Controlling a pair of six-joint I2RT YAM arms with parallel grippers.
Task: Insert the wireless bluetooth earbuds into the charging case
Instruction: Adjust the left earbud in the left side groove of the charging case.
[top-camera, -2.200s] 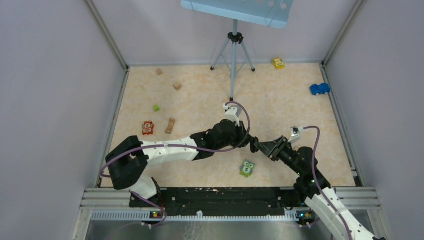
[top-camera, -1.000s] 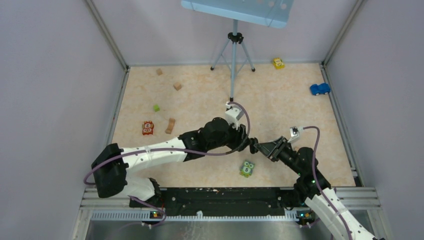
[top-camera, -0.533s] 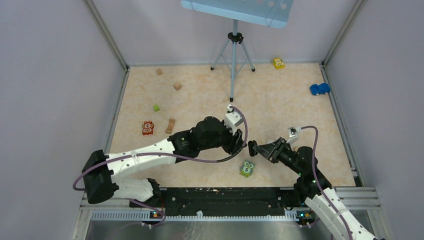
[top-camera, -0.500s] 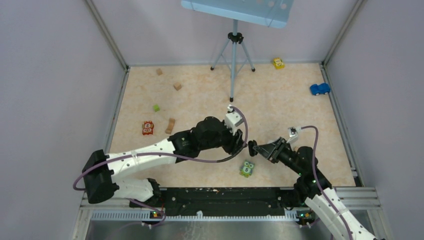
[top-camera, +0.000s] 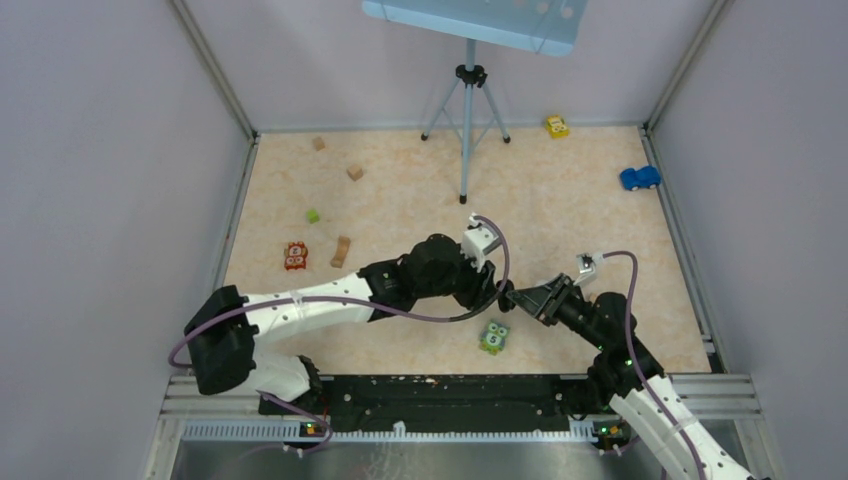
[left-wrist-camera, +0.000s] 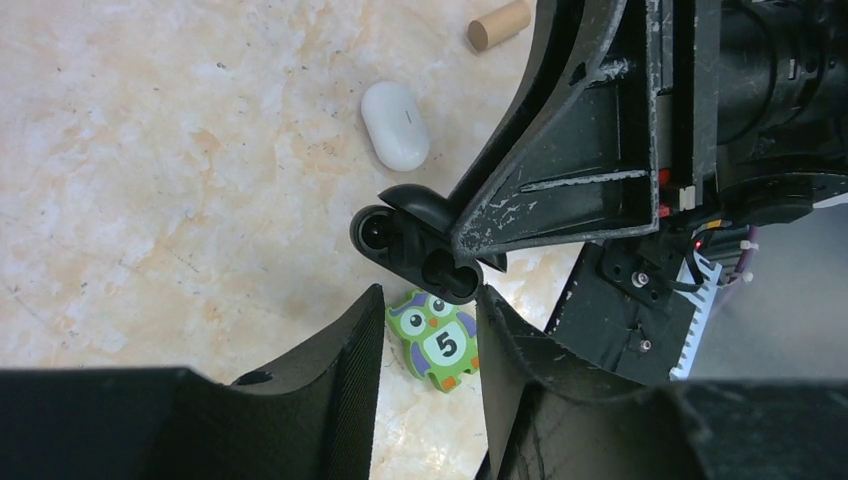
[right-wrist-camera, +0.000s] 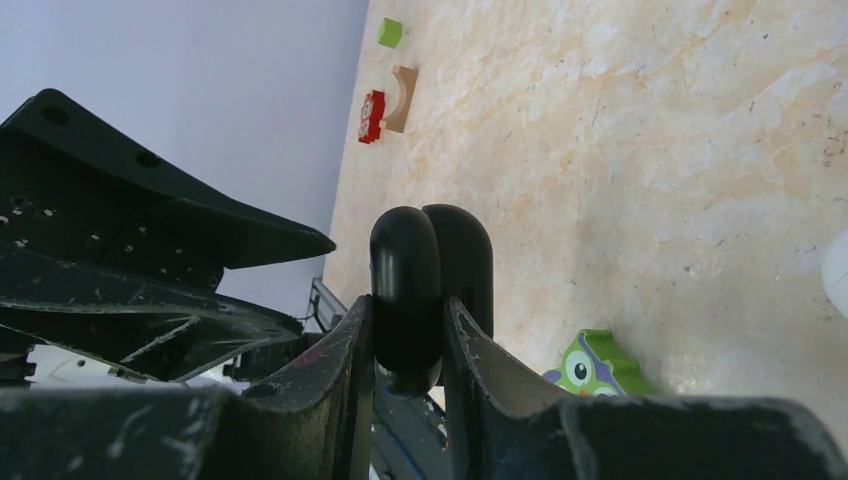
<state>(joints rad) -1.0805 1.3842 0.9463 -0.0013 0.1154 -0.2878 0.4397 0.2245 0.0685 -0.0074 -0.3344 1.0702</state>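
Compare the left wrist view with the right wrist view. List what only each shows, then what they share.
Left wrist only: the white case, whole, a wooden cylinder, and two round hollows in the open face of the black charging case. Right wrist only: a green cube, a red block and a tan arch block; a white sliver at the frame edge may be the white case. Both: the black charging case clamped in the right end effector, and the green owl block.
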